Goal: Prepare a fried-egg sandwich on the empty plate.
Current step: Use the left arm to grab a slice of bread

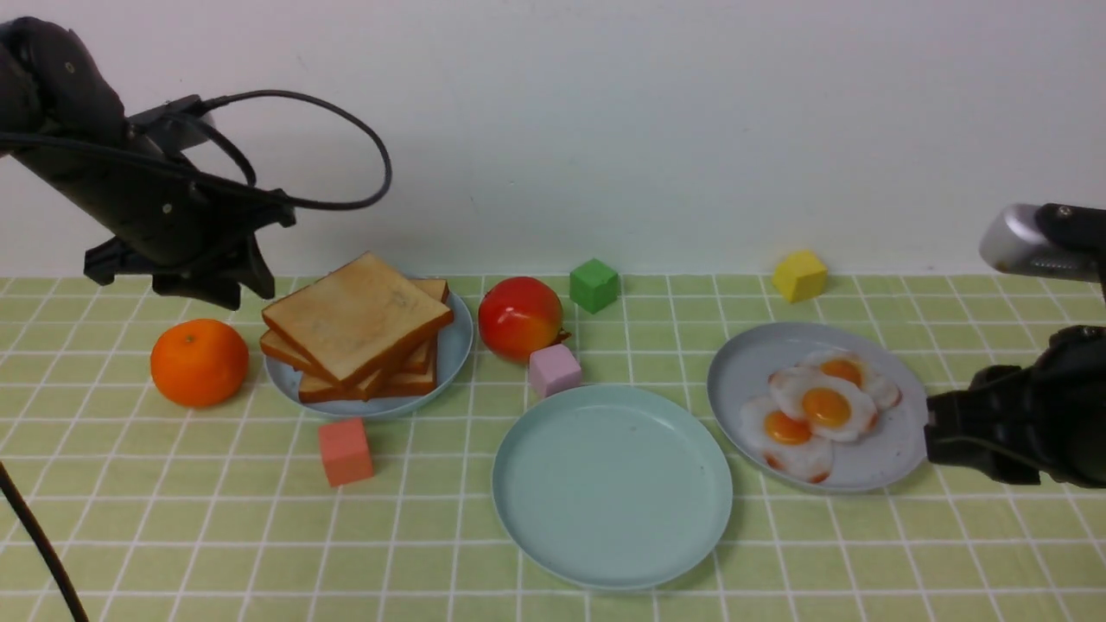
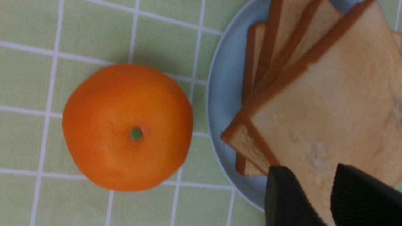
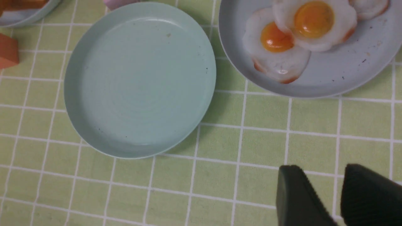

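The green checked table (image 1: 173,536) carries 3 plates. The empty plate (image 1: 612,488) sits in the middle, nearest me, with nothing on it, so no sandwich exists yet. The toast plate (image 1: 458,345) lies to its left and farther back, the egg plate (image 1: 760,358) to its right. I judge my first move turns on the toast stack (image 1: 359,324). It lies below and a little right of my left gripper (image 2: 323,201), whose tips show over the top slice in the wrist view. My right gripper (image 3: 337,201) hangs near the egg plate's right rim, well apart from the bread, so the left arm is the nearer one. The top slice is square and twisted against those beneath, 1 corner pointing left toward the orange (image 1: 199,363). The 3 eggs (image 1: 821,406) overlap. Both pairs of jaws stand partly open, a clear gap between them, gripping nothing.
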Available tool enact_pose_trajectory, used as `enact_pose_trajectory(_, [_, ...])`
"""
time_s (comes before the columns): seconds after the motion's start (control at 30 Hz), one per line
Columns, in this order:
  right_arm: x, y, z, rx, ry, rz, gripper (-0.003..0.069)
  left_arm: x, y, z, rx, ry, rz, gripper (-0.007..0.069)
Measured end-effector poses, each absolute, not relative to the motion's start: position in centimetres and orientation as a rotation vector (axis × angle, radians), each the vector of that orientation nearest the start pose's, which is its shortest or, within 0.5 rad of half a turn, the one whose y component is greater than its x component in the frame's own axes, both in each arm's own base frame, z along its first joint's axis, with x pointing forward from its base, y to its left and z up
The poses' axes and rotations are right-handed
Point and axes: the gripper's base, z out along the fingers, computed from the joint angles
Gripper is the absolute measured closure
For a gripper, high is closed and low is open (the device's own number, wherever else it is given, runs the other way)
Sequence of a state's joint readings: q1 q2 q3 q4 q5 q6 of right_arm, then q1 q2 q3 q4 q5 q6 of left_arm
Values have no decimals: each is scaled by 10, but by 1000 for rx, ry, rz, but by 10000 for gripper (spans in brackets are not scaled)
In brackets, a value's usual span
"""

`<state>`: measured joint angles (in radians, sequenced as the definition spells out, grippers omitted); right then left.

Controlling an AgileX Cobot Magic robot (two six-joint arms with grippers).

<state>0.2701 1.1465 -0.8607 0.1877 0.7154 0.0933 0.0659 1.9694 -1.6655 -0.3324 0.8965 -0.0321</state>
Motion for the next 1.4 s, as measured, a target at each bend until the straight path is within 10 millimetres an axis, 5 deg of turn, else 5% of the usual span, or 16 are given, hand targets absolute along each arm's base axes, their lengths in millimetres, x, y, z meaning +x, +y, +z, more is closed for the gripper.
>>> enact_pose_trajectory(0.17, [213,71,297,-139,2504,351,417,452,24,251,-344,2620,-475,345])
enact_pose_trajectory(0.47, [214,71,298,-140,2486,357,417,472,22,222,-281,2629,-561,231])
enact_pose_trajectory(0.73, [214,73,298,-126,2489,385,417,476,22,208,-275,2654,-568,232])
enact_pose_trajectory(0.83, [214,73,298,-126,2484,385,417,477,21,203,-255,2659,-579,258])
enact_pose_trajectory(1.17, [214,73,299,-123,2481,389,417,477,21,202,-199,2658,-578,604])
enact_pose_trajectory(1.4, [215,73,299,-123,2478,390,417,468,19,232,-75,2628,-560,603])
